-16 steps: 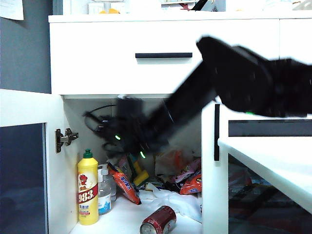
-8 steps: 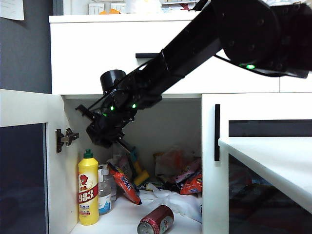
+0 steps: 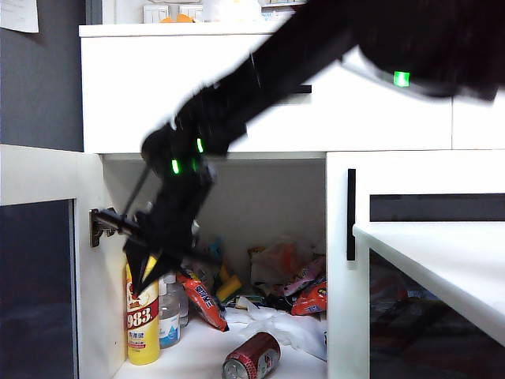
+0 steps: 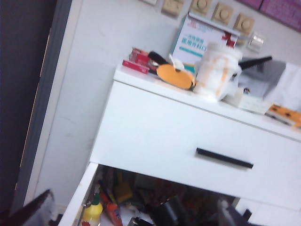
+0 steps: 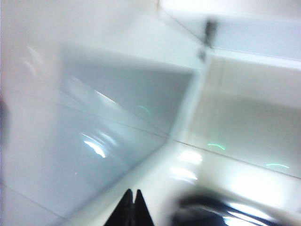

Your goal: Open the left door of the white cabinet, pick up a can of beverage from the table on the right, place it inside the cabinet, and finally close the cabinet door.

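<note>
Right end effector [image 3: 146,268] blurred, pressed together (empty) inside white cabinet [image 3: 268,95] – left end effector partly seen, spread; can of beverage [image 3: 252,357] half cut off.

The yellow bottle [image 3: 142,324] inside the white cabinet [image 3: 268,95] bears a red label reading "983". Print on the snack packets [image 3: 201,298] and on the box [image 4: 200,40] atop the cabinet is illegible.
</note>
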